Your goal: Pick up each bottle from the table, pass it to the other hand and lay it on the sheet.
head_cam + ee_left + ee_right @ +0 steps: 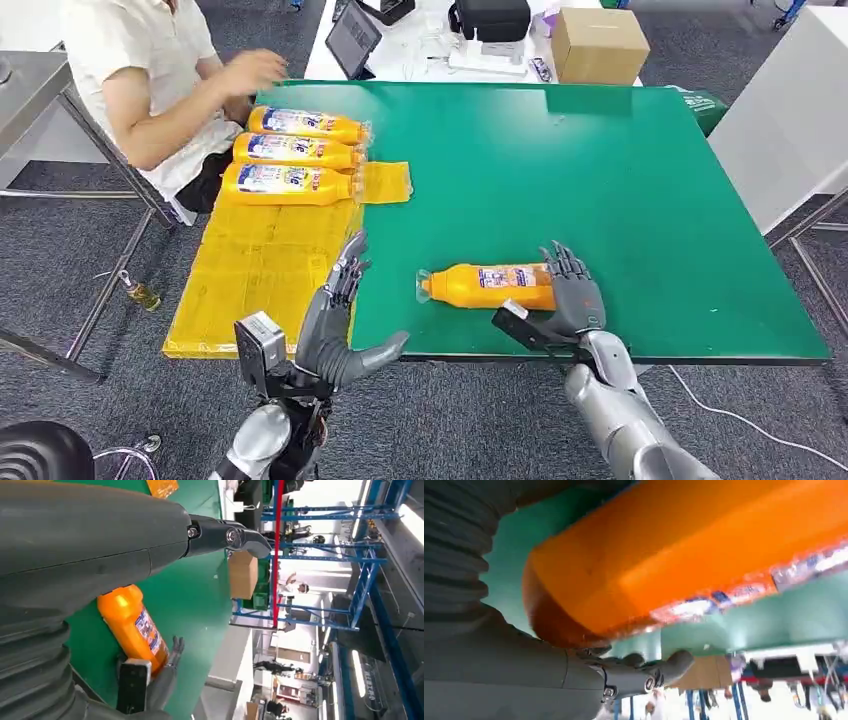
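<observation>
One orange bottle [490, 286] lying on green table [620, 180], base end cupped by right hand [572, 296], grasp uncertain; left hand [335, 325] spread, empty. Probably rigid, smooth, slippery; better gripped mid-body.

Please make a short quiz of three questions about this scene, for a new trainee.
1. True or false: the right hand grips the orange bottle on the green table.
2. How many bottles lie on the yellow sheet? A) one B) three C) five
3. Fill in: the left hand holds ____.

Key: 1 true; 2 B; 3 nothing
</observation>
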Robot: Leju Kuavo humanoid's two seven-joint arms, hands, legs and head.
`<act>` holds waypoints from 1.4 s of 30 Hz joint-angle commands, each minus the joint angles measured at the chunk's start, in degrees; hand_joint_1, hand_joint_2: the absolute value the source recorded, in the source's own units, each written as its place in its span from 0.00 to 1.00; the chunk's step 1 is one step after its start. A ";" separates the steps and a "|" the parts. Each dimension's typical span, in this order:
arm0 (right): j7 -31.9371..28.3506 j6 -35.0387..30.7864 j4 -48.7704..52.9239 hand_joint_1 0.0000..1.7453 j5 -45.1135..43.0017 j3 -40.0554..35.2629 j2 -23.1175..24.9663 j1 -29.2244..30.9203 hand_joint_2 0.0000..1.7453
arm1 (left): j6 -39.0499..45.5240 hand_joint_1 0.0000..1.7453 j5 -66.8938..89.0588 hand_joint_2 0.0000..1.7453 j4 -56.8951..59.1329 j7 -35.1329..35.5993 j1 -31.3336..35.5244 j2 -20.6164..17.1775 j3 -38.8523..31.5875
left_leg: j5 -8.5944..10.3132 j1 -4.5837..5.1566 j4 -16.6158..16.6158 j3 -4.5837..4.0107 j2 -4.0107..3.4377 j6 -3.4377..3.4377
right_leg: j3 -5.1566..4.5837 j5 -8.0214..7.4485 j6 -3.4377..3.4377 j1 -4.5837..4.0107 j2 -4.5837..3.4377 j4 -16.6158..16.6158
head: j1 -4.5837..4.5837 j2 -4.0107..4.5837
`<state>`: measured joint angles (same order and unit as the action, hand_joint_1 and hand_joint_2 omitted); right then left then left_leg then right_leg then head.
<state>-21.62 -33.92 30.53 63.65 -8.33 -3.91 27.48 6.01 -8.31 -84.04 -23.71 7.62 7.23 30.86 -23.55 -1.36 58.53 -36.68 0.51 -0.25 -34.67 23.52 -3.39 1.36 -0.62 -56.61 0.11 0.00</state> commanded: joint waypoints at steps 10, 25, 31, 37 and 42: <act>0.14 4.80 -7.37 1.00 -2.62 -3.93 -1.65 2.60 1.00 | -0.74 0.00 -1.85 1.00 4.25 1.06 3.34 -0.87 1.40 | -0.02 -0.01 -0.05 0.21 0.07 0.06 | 0.24 0.05 0.11 -0.04 0.14 0.07 | 0.00 0.00; -8.10 4.60 -4.66 1.00 -10.78 -2.15 1.06 1.27 1.00 | -2.88 0.00 -6.02 1.00 5.19 2.18 3.51 -0.83 0.29 | -0.06 -0.03 -0.12 0.45 -0.03 0.09 | 0.47 0.07 0.21 -0.08 0.09 0.14 | 0.00 0.00; -15.28 8.96 7.88 1.00 -23.05 -2.38 5.93 -2.72 1.00 | -3.45 0.00 -13.03 1.00 10.13 4.49 2.86 0.79 -1.54 | -0.10 -0.03 -0.12 0.45 -0.22 0.05 | 0.38 0.04 0.20 -0.08 -0.12 0.11 | -0.02 0.00; -12.96 8.31 24.86 1.00 -38.04 -7.10 9.07 -8.39 1.00 | -1.35 0.00 -21.72 0.00 5.58 0.97 -2.82 3.58 -3.48 | -0.15 -0.02 -0.02 0.26 -0.26 0.07 | 0.19 0.10 0.16 -0.06 -0.16 0.00 | -0.02 0.00; -12.31 8.26 26.02 1.00 -40.81 -9.63 9.69 -8.51 1.00 | 1.64 0.00 -23.58 1.00 8.10 2.95 -1.12 2.21 -1.51 | -0.07 -0.01 -0.03 0.08 -0.05 0.07 | 0.12 0.09 0.12 -0.03 0.01 0.00 | 0.02 0.00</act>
<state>-34.64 -25.81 48.47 25.63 -13.14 3.65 19.98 5.16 -30.21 -79.34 -22.12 5.74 9.81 29.22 -23.55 -1.37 58.52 -36.81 0.55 -0.26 -34.72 23.56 -3.38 1.36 -0.60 -56.63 0.13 0.00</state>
